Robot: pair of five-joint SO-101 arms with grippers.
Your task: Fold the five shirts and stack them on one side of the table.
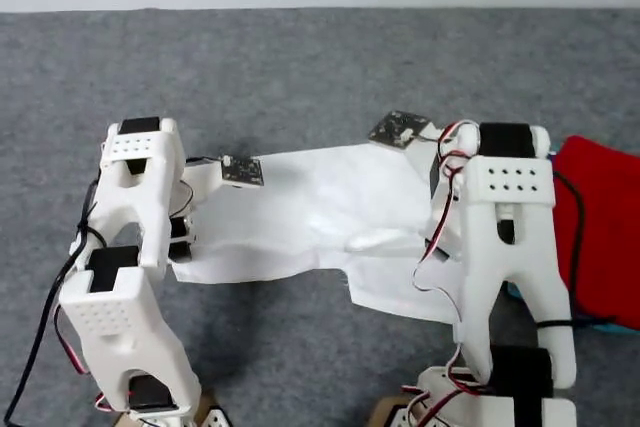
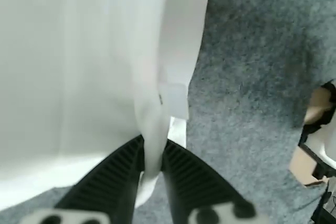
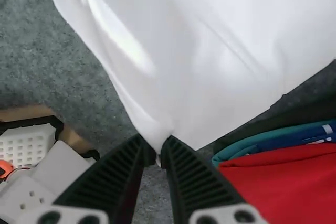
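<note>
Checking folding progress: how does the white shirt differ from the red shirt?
The white shirt lies spread and wrinkled; the red shirt sits compact at the side. The left hand and right hand each pinch the white shirt; neither touches the red shirt. The red shirt tops a pile of teal and blue cloth; the white shirt lies on the gray table.

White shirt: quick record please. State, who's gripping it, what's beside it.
shirt: white shirt, spread out and creased on the grey table
left gripper: shut on one edge of the white shirt
right gripper: shut on the edge at the other side
stack: red shirt on top, teal fabric under it, beside the right arm
</note>
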